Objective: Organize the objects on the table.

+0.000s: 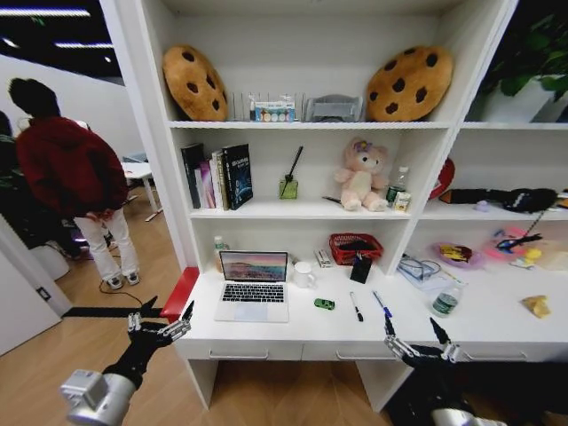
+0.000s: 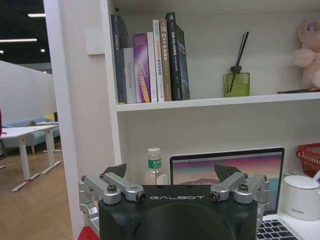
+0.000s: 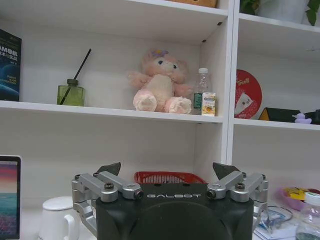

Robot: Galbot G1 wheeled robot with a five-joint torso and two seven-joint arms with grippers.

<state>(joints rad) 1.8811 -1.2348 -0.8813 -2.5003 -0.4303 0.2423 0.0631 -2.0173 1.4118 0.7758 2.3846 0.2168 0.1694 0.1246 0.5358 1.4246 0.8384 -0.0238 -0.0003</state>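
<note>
On the white table (image 1: 484, 327) an open silver-white laptop (image 1: 253, 286) stands at the left. To its right lie a tiny green flat item (image 1: 324, 303), a black pen (image 1: 356, 306) and a blue pen (image 1: 382, 303). A green-labelled bottle (image 1: 445, 300) and a yellow packet (image 1: 536, 305) sit further right. My left gripper (image 1: 161, 321) hangs open off the table's left end, just above its top, facing the laptop screen (image 2: 227, 165). My right gripper (image 1: 415, 337) is open at the front edge, near the blue pen's tip. Both grippers (image 2: 170, 172) (image 3: 167, 170) hold nothing.
A white mug (image 1: 304, 274), a red mesh basket (image 1: 355, 247) and a black box (image 1: 361, 268) stand behind the pens. A small bottle (image 2: 154, 165) is beside the laptop. Shelves above hold books (image 1: 217, 176), a diffuser and a plush toy (image 1: 364, 174). A person stands far left.
</note>
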